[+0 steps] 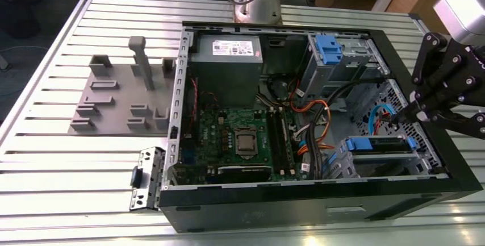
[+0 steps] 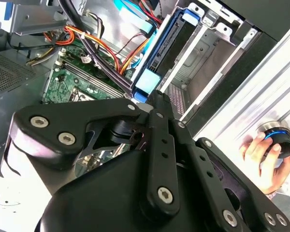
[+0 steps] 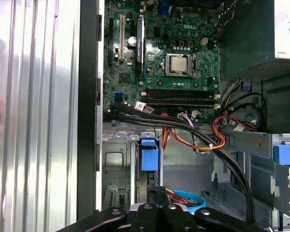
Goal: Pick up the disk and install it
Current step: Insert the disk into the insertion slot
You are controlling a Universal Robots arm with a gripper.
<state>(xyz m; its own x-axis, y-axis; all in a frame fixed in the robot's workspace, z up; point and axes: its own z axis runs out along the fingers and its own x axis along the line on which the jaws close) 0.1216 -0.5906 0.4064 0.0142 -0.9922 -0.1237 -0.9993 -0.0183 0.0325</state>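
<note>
The disk (image 1: 379, 144), grey with a blue plastic bracket, sits in the drive bay at the near corner of the open computer case (image 1: 303, 200), on the exterior view's right. My black gripper (image 1: 401, 115) hovers just above that bay and over the case's wall, with its fingers together and nothing between them. In the second wrist view the gripper (image 2: 154, 96) ends right next to the disk's (image 2: 157, 53) blue bracket end. The first wrist view shows the gripper (image 3: 159, 195) a short way from the blue tab of the disk (image 3: 149, 155).
Inside the case lie a green motherboard (image 1: 235, 132), a grey power supply box (image 1: 227, 58), orange and black cables (image 1: 314, 126) and a second cage with a blue latch (image 1: 327, 46). A grey fixture plate (image 1: 113, 98) lies on the slatted table. A person's hand (image 2: 261, 154) grips a round knob.
</note>
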